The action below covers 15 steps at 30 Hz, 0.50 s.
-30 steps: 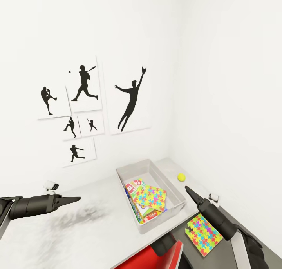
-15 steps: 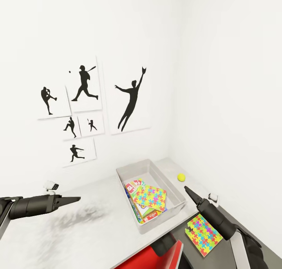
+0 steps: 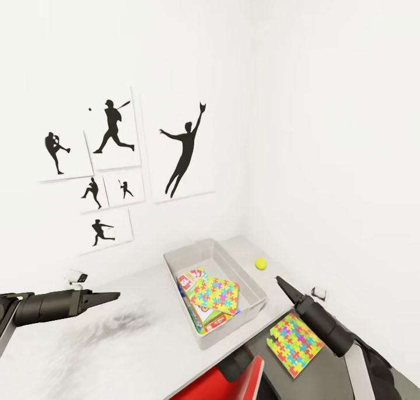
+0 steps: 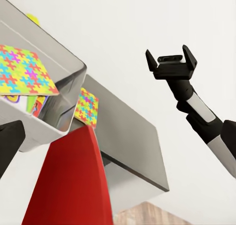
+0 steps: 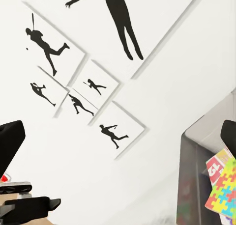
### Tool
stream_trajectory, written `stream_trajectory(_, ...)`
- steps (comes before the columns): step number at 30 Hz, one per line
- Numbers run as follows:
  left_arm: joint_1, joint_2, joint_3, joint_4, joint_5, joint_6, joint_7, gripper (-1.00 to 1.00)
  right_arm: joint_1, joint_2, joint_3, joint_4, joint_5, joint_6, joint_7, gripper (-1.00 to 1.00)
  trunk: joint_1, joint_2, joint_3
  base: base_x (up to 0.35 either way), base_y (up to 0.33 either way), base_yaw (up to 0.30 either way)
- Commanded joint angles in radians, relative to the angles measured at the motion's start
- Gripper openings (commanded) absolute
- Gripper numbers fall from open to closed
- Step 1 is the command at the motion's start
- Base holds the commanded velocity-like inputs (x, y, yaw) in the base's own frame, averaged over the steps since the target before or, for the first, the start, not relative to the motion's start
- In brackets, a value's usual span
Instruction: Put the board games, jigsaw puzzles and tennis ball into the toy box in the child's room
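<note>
From here I count board games (image 3: 201, 306) and one jigsaw puzzle (image 3: 216, 294) in the toy box (image 3: 245, 283), second puzzle (image 3: 294, 337) and tennis ball (image 3: 260, 263) left on the table (image 3: 134, 341); right gripper (image 4: 172, 60) spread empty, left gripper (image 3: 111, 297) state unclear.

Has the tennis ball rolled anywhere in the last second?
No. The camera shifted; the tennis ball keeps its spot beside the toy box on the table.

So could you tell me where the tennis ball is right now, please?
In the head view, the tennis ball sits on the table near the wall corner, just right of the toy box, beyond the right hand.
</note>
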State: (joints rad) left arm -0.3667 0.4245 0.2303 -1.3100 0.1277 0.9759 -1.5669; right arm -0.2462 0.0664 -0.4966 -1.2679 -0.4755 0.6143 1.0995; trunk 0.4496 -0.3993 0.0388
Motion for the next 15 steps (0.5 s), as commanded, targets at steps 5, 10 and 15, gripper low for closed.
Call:
stream_trajectory(5, 0.000, 0.000, 0.001, 0.000, 0.000, 0.010, -0.004, 1.00, -0.001, 0.006, -0.003, 0.003, -0.004, 0.011, 0.001, 1.00, 0.000, -0.001, 0.005, -0.021, 0.000, -0.171)
stream_trajectory(10, 0.000, 0.000, 0.001, 0.000, 0.000, 0.010, -0.004, 1.00, -0.001, 0.009, -0.002, 0.005, -0.003, 0.012, 0.000, 1.00, 0.000, -0.001, 0.006, -0.157, 0.000, -0.056)
stream_trajectory(15, 0.000, 0.000, 0.000, 0.000, 0.000, 0.010, -0.004, 1.00, -0.001, 0.011, -0.002, 0.005, -0.003, 0.013, -0.002, 1.00, 0.000, -0.001, 0.007, -0.184, 0.000, -0.029)
